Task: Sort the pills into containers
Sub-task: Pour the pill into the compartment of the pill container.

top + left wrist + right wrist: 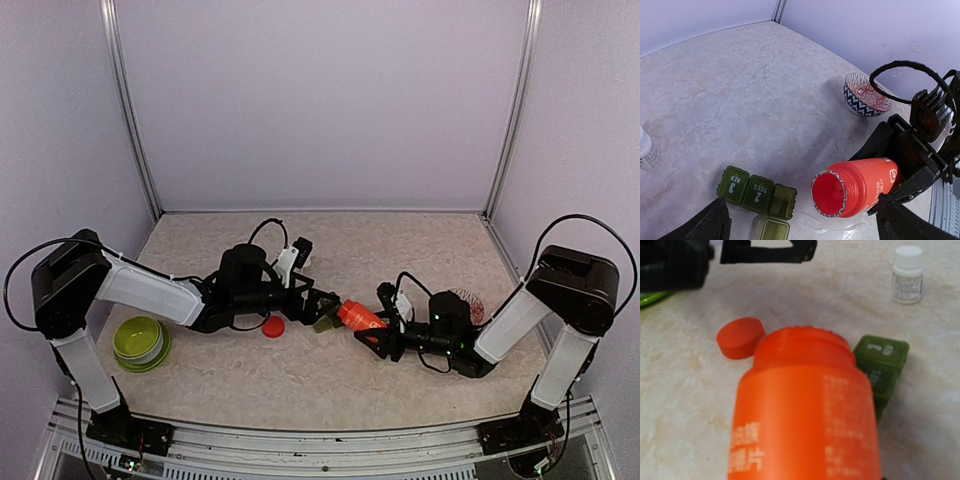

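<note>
The containers [756,194] are a dark green strip on the table. Two lids are down, marked 3 and 2. The end compartment [782,201] stands open with its lid [774,230] flipped out, and no pill shows in it. My right gripper [378,328] is shut on a red bottle [860,186], uncapped and tipped on its side. Its mouth faces the containers [326,322], and red pills [837,192] lie inside it. My left gripper [802,212] hangs open just over the strip, holding nothing. In the right wrist view the bottle [805,410] hides my fingers.
The red cap [272,327] lies left of the strip. A small white bottle [907,274] stands beyond the containers. A lime-green bowl [140,342] sits at the near left, and a patterned bowl [866,95] sits behind my right arm.
</note>
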Available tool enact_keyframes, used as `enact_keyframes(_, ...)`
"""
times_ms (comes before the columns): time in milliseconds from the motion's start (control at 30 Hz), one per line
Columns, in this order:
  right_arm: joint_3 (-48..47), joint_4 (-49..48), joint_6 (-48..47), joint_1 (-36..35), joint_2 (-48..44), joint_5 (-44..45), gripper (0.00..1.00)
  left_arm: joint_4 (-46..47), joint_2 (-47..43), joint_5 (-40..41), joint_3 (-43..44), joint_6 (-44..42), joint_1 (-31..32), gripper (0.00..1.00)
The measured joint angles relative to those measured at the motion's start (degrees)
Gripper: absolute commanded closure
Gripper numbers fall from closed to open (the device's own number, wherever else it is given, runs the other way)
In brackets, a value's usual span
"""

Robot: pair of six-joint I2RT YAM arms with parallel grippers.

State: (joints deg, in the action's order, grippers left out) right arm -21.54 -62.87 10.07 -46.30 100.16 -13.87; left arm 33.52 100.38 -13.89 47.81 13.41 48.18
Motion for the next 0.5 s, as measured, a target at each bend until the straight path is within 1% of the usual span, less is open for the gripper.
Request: enact_keyframes(500,-0.02,-2.49,-1.20,0.09,3.08,-0.81,1.00,-0.04,1.99,-0.96,0.46,-0.46,0.76,0.01)
